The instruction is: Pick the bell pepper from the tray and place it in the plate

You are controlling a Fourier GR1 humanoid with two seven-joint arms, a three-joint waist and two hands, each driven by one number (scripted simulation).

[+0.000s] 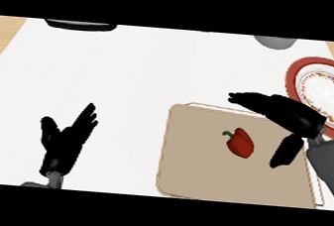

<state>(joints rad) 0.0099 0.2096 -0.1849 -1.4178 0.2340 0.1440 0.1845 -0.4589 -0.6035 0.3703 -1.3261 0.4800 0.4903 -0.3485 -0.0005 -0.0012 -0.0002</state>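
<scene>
Meanwhile the pepper (240, 142) lay on the tray (194, 172), its long axis running up-down, just left of the spread right hand (287, 117); the plate (325, 95) sat beyond that hand.

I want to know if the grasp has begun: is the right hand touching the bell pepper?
Apart. The head view shows bare tray between the bell pepper and the open right hand, on both thumb and finger sides.

Bright even light, no glare, barely any shadows
</scene>
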